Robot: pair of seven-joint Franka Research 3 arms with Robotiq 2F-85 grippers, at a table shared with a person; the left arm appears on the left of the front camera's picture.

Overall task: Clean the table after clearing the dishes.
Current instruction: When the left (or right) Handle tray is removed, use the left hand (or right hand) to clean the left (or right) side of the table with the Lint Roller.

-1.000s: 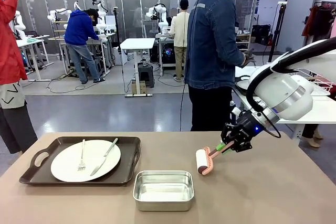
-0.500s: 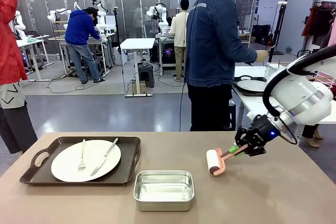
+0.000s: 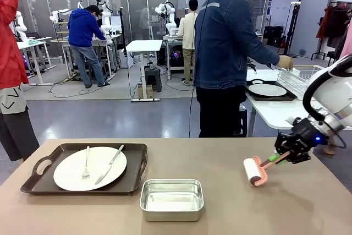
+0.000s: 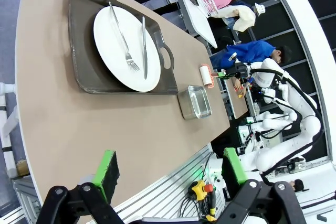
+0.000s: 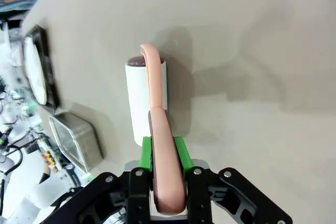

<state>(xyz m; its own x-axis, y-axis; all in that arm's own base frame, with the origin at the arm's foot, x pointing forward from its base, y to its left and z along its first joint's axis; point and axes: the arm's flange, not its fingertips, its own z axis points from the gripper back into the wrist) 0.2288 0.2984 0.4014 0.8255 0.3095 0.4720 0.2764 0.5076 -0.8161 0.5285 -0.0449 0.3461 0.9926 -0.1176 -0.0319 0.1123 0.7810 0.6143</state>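
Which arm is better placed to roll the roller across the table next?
Right: the right tool is shut on the roller, which sits on the table. The left tool is open, empty and far from it.

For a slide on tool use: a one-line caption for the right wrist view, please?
Right gripper shut on a pink-handled lint roller, its white roll on the taupe table.

steel pan (image 3: 171,199): rectangular, open side up | person in denim jacket (image 3: 223,48): standing beyond pan, slightly right | white side table (image 3: 272,111): beyond pan, far right | wire rack (image 3: 301,78): on that side table
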